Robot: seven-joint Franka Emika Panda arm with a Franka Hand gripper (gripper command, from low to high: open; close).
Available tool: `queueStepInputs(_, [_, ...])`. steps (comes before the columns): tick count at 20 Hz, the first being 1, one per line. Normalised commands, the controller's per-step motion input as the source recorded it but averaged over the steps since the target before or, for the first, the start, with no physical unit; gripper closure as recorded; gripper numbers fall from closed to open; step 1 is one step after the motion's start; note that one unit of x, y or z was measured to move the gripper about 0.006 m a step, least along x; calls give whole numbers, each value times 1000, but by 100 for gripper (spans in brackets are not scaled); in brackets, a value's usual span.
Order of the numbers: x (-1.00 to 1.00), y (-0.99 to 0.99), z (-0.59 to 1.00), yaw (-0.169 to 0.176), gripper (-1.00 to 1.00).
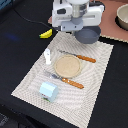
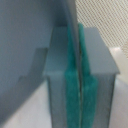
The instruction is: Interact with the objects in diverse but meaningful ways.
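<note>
- The plate (image 1: pixel 67 66) sits in the middle of the striped mat (image 1: pixel 100 75) on the dark tabletop (image 1: pixel 15 50).
- The gripper (image 1: pixel 84 31) hangs past the plate's far side, holding the grey bowl (image 1: pixel 89 35) up by its rim.
- In the wrist view the jaws, with green pads (image 2: pixel 74 90), pinch the thin bowl rim (image 2: pixel 75 45).
- Orange-handled cutlery lies on both sides of the plate: a knife (image 1: pixel 79 56) beyond it and a fork (image 1: pixel 67 80) in front of it.
- The white shaker (image 1: pixel 47 56) stands just beside the plate.
- The light blue box (image 1: pixel 48 91) is near the mat's front edge.
- The banana (image 1: pixel 46 33) lies off the mat, well apart from the plate.
</note>
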Motion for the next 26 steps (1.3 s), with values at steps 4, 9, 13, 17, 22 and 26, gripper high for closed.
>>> queueStepInputs(4, [-988,176,431,0,100])
queueStepInputs(9, [-1000,161,239,0,100])
queueStepInputs(13, [-1000,145,87,0,100])
queueStepInputs(17, [-822,259,0,32,100])
queueStepInputs(22, [-359,423,0,130,100])
queueStepInputs(26, [-111,459,0,149,100])
